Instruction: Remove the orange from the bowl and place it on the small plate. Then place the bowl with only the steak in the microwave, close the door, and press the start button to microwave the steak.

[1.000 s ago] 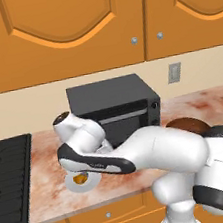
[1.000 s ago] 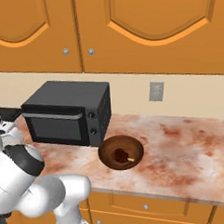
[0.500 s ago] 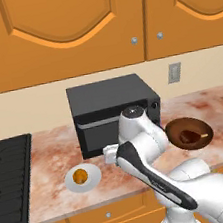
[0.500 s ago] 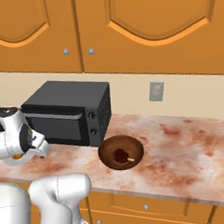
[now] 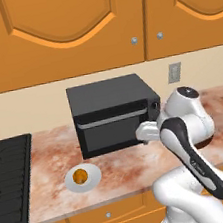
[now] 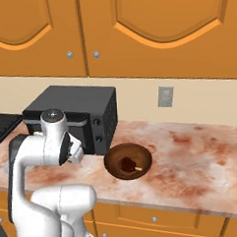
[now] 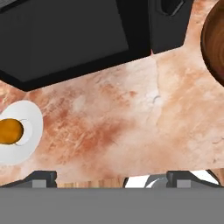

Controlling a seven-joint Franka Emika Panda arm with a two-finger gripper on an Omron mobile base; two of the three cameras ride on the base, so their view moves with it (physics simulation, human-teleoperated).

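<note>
I am holding my gripper (image 7: 111,177) wide and empty above the bare bench (image 7: 131,127), low in the hand view, with the orange (image 7: 9,131) sitting on the small plate (image 7: 30,131) at the left edge. The bowl (image 6: 128,161) with the steak (image 6: 127,164) is lying at centre of the right base view, just beside the microwave (image 5: 115,114), whose door (image 5: 113,128) is looking closed. I am judging the bowl step next: centre over its rim, pinch one wall squarely and lift level.

White arm bent, gripper (image 7: 111,177) pointing down (jaws spread wide, empty).
</note>
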